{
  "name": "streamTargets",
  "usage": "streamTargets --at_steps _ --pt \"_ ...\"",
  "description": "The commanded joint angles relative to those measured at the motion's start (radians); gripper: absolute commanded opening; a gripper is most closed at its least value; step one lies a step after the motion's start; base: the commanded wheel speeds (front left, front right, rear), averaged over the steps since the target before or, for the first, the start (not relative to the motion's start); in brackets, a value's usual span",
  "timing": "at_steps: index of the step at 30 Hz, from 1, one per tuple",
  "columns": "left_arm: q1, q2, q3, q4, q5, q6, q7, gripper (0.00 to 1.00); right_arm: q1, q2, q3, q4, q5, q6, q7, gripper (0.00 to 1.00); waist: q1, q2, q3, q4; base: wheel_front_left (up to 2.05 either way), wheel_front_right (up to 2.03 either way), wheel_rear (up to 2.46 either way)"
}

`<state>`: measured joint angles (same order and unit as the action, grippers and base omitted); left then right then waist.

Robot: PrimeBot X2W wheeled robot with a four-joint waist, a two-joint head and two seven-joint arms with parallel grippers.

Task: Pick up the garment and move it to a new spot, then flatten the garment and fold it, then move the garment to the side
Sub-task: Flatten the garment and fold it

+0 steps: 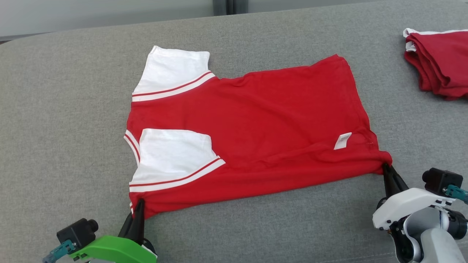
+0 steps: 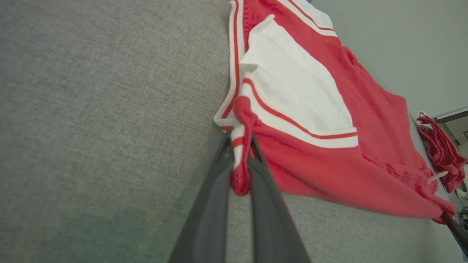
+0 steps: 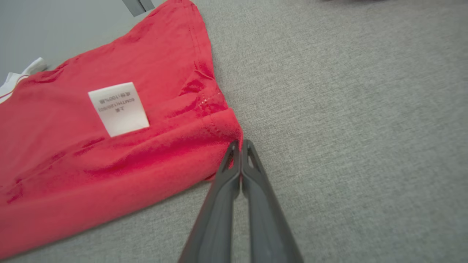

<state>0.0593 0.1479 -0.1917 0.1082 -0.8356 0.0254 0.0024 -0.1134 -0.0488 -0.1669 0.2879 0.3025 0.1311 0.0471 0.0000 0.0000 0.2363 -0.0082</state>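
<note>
1. While the shirt [image 1: 256,124] lies spread mid-frame on the grey worktop [image 1: 73,128], its long axis runs left to right, with the white sleeves at the left and the hem at the right.
2. The left end effector [image 1: 139,210], at lower left, pinches a bunched bit of the near collar-end corner.
3. The right end effector [image 1: 387,171], at lower right, is pressed together on the near hem corner.
4. Both grips hold the near edge, so the shirt's body lies up-frame of them. A fold would likely carry that edge upward.
5. A second red garment [image 1: 438,65] sits well apart, at upper right.
</note>
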Motion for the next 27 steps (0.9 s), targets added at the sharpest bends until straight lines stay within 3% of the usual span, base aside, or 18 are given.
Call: streamTargets --at_steps 1,3,4,5,6,7,12,17,23,27 --pt "-0.016 0.002 0.002 0.011 -0.001 -0.007 -0.005 0.00 -0.017 -0.003 0.005 0.020 0.001 -0.001 -0.016 0.02 0.0000 0.0000 0.002 0.003 0.00 0.00 0.00" --pt "-0.022 0.003 0.002 0.023 0.005 -0.007 -0.016 0.02 -0.028 -0.003 0.017 0.048 0.005 -0.001 -0.029 0.29 0.0000 0.0000 0.002 0.006 0.00 0.00 0.00" --pt "-0.025 0.004 0.004 0.026 0.007 -0.007 -0.018 0.23 -0.032 -0.003 0.022 0.056 0.005 -0.001 -0.035 0.47 0.0000 0.0000 0.002 0.007 0.00 0.00 0.00" --pt "-0.026 0.006 0.006 0.029 0.010 -0.008 -0.025 0.44 -0.034 -0.003 0.029 0.065 0.004 -0.001 -0.042 1.00 0.0000 0.0000 0.000 0.008 0.00 0.00 0.00" --pt "-0.026 0.009 0.007 0.028 0.014 -0.009 -0.030 0.78 -0.033 -0.003 0.031 0.070 0.001 -0.001 -0.045 1.00 0.0000 0.0000 -0.001 0.008 0.00 0.00 0.00" --pt "-0.025 0.012 0.007 0.024 0.015 -0.010 -0.034 1.00 -0.031 -0.003 0.031 0.071 -0.003 -0.001 -0.051 1.00 0.0000 0.0000 -0.003 0.008 0.00 0.00 0.00" --pt "-0.024 0.035 0.013 -0.021 0.037 0.001 -0.044 1.00 -0.012 -0.003 0.013 0.037 -0.025 -0.001 -0.067 1.00 0.0000 0.0000 -0.010 0.004 0.00 0.00 0.00" --pt "-0.089 0.111 0.026 -0.087 0.084 0.018 -0.006 1.00 -0.020 -0.003 0.001 -0.039 -0.043 -0.001 -0.067 1.00 0.0000 0.0000 0.002 -0.006 0.00 0.00 0.00" --pt "-0.299 0.201 -0.021 -0.135 0.170 0.020 0.116 1.00 -0.067 -0.003 0.020 -0.118 -0.053 -0.001 -0.049 1.00 0.0000 0.0000 0.053 -0.021 0.00 0.00 0.00" --pt "-0.507 0.258 -0.060 -0.103 0.219 -0.009 0.225 1.00 -0.140 -0.002 0.047 -0.150 -0.072 -0.001 -0.039 1.00 0.0000 0.0000 0.127 -0.047 0.00 0.00 0.00"
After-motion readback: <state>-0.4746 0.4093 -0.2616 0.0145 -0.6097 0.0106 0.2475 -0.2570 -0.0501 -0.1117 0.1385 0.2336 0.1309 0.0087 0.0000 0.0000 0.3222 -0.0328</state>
